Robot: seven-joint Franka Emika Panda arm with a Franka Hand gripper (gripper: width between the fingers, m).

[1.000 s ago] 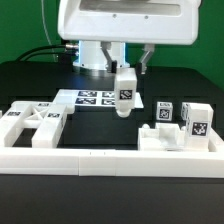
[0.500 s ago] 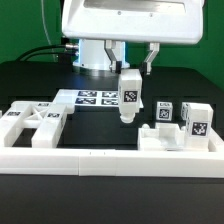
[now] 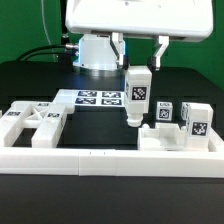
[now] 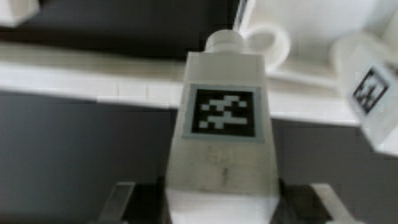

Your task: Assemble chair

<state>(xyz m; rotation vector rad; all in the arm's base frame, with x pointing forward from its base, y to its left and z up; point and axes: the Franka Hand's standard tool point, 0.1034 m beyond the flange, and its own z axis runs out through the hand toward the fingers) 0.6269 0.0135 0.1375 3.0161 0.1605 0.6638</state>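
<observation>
Post [image 3: 138, 92]: chunky matte white, one black-and-white square tag on its face, upright and clear of the black counter [image 3: 40, 80], pinched at its top by the end effector [image 3: 140, 62], near the tagged blocks [image 3: 195, 120] toward the exterior view's right; wrist view blurred, fingers cut off.

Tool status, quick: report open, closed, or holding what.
Tool: closed, holding a white tagged chair post upright.
</observation>
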